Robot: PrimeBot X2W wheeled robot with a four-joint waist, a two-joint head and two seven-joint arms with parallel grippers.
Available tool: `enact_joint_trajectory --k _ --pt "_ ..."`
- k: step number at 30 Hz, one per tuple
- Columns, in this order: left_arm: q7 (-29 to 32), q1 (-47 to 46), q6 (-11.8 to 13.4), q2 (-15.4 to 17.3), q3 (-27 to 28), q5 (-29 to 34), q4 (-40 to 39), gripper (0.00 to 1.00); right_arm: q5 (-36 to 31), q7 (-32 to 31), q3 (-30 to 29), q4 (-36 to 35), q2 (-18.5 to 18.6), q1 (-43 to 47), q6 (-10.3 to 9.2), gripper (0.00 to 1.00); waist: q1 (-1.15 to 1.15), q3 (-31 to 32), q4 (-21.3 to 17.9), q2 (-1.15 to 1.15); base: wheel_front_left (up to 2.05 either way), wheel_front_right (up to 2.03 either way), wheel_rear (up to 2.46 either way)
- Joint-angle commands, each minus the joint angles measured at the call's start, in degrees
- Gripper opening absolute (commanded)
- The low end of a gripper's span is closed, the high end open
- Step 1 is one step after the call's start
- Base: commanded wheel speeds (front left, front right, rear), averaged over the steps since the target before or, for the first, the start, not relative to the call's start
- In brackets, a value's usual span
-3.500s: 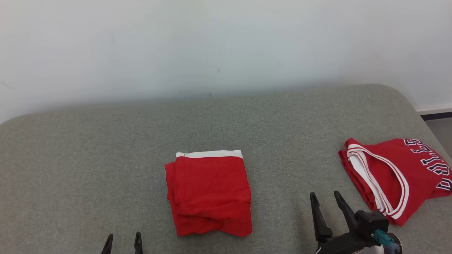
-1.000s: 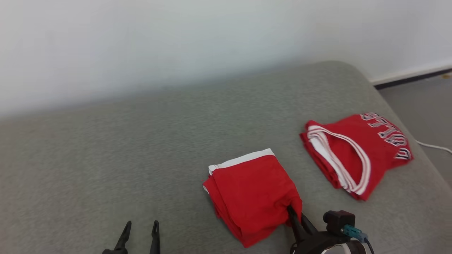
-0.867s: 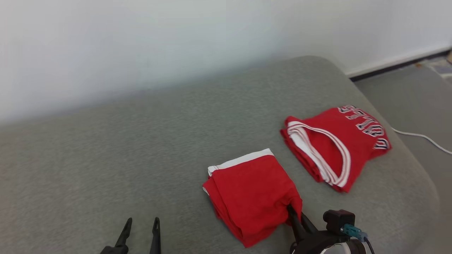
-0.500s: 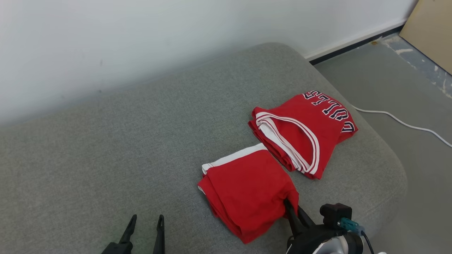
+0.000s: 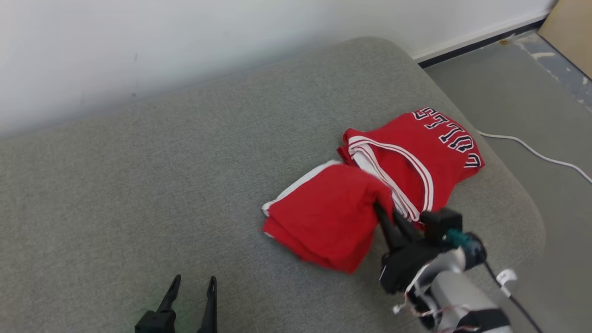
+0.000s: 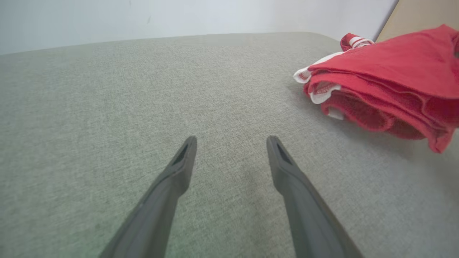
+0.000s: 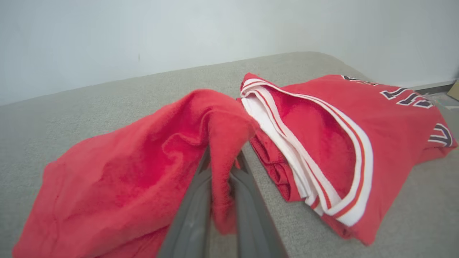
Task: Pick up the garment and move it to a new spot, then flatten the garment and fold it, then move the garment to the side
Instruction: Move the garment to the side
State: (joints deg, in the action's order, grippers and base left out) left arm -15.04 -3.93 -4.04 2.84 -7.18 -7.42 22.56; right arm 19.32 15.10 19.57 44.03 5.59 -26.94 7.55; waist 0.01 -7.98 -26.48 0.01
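The garment (image 5: 323,212) is a folded red piece with a white band, lying on the grey cushion (image 5: 138,185). My right gripper (image 5: 382,211) is shut on its near right corner, which is raised off the cushion while the rest sags down. The right wrist view shows the red cloth (image 7: 125,172) draped over and pinched between the two fingers of my right gripper (image 7: 223,156). The garment's far edge meets a folded red jersey (image 5: 416,152). My left gripper (image 5: 193,283) stands open at the lower left, holding nothing, and the garment (image 6: 387,82) lies to the right of my left gripper (image 6: 231,141).
The red jersey (image 7: 322,118) with white trim and dark lettering lies near the cushion's right edge. Beyond that edge is grey floor (image 5: 532,83) with a white cable (image 5: 532,152) and a tan board (image 5: 573,32). A white wall runs behind the cushion.
The head camera has turned right. My right gripper has raised the garment's corner and carried it toward the jersey, which it now touches. The left gripper stays open.
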Motion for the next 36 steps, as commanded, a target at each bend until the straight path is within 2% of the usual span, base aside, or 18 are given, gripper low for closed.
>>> enact_joint_trajectory --k 1,10,11,12,13,16,20,21,22,23,28,36 --pt "-0.18 -0.94 -0.19 0.10 -0.02 0.39 0.14 1.00 -0.67 0.01 0.12 0.11 1.70 -2.54 -0.17 0.00 -0.01 -0.84 0.99 -0.01 0.00 0.00 0.00" --pt "-0.18 -1.73 -0.84 0.10 0.36 2.21 0.50 1.00 -2.29 0.01 -1.95 3.27 8.65 -11.99 -0.18 0.00 -0.01 -2.08 3.63 -0.01 0.00 0.00 0.00" --pt "-0.18 -1.95 -0.91 0.10 0.37 2.68 0.53 1.00 -3.15 0.01 -3.71 4.60 10.25 -13.36 -0.18 0.00 -0.01 -2.24 4.28 -0.01 0.00 0.00 0.00" --pt "-0.18 -2.00 -1.41 0.10 0.80 3.60 0.45 1.00 -5.96 0.00 -10.31 6.71 13.45 -14.39 -0.18 0.00 -0.01 -2.69 5.64 -0.01 0.00 0.00 0.00" --pt "-0.18 -1.98 -1.45 0.09 1.03 3.78 0.51 1.00 -8.13 0.01 -14.47 7.26 14.83 -13.99 -0.18 0.00 -0.01 -2.83 6.02 -0.01 0.00 0.00 0.00" --pt "-0.18 -1.93 -1.68 0.09 1.25 4.08 0.47 1.00 -11.20 0.00 -19.73 6.29 15.77 -13.24 -0.18 0.00 -0.01 -2.96 6.32 -0.01 0.00 0.00 0.00" --pt "-0.18 -2.28 -1.78 0.16 1.43 4.85 0.98 1.00 -16.02 -0.01 -26.44 8.30 15.03 -11.47 -0.18 0.00 -0.01 -3.24 6.88 -0.01 0.00 0.00 0.00" --pt "-0.18 -2.31 -1.78 0.18 1.57 4.94 1.17 1.00 -16.66 0.00 -27.53 9.05 14.66 -11.31 -0.18 0.35 -0.01 -3.26 6.97 -0.01 0.00 0.00 0.00" --pt "-0.18 -2.32 -1.77 0.19 1.71 4.99 1.30 1.00 -17.42 -0.02 -28.51 10.56 14.29 -10.91 -0.17 0.61 -0.01 -3.25 7.07 -0.01 0.00 0.00 0.00" --pt "-0.18 -2.33 -1.80 0.19 1.81 5.07 1.41 1.00 -18.28 -0.01 -29.40 12.38 13.78 -10.65 -0.17 1.00 -0.01 -3.26 7.16 -0.01 0.00 0.00 0.00" --pt "-0.18 -2.23 -1.80 0.18 2.21 5.23 1.64 1.00 -22.10 0.00 -33.65 16.88 12.61 -11.11 -0.18 1.00 -0.01 -2.90 7.72 -0.01 0.00 0.00 0.00" --pt "-0.18 -0.45 -1.08 0.11 2.87 4.19 1.25 1.00 -26.08 -0.02 -38.79 9.64 8.66 -5.77 -0.17 1.00 -0.01 0.15 8.51 -0.01 0.00 0.00 0.00"
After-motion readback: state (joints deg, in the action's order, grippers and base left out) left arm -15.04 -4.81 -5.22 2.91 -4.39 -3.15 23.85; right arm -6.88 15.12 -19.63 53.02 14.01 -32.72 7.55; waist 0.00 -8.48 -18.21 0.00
